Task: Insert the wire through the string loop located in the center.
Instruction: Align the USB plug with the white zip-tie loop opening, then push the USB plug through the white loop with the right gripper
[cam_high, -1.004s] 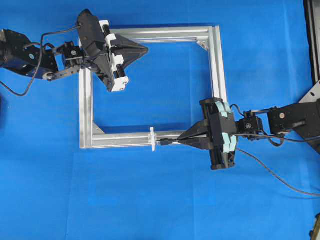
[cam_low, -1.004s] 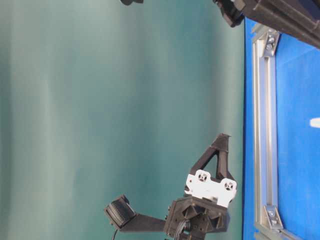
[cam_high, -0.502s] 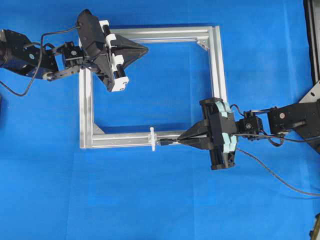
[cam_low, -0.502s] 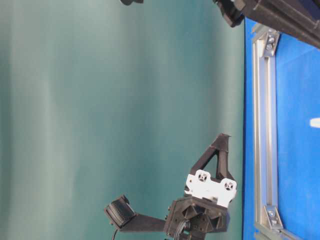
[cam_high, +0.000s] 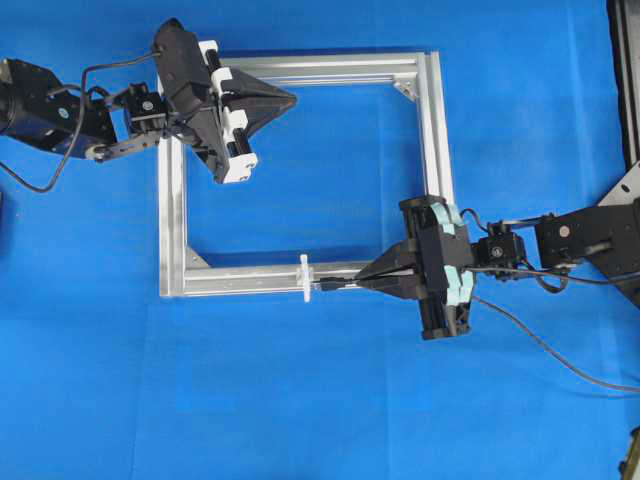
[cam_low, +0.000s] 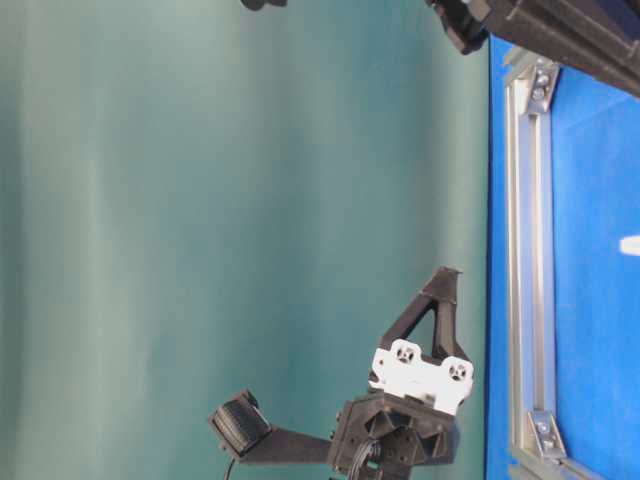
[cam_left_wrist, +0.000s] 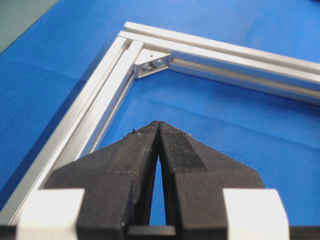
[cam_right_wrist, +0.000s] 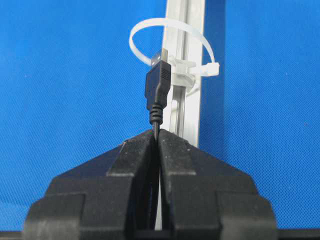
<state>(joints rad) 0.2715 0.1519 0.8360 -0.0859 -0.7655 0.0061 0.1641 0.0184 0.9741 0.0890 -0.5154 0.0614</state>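
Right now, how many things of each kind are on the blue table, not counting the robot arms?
Silver frame: 1
White string loop: 1
Black wire: 1
Total: 3

A blue woven cloth (cam_high: 300, 420) covers the worktop from edge to edge, evenly lit with soft shadows. Behind it, in the table-level view, hangs a plain teal backdrop (cam_low: 200, 200) with faint vertical folds.
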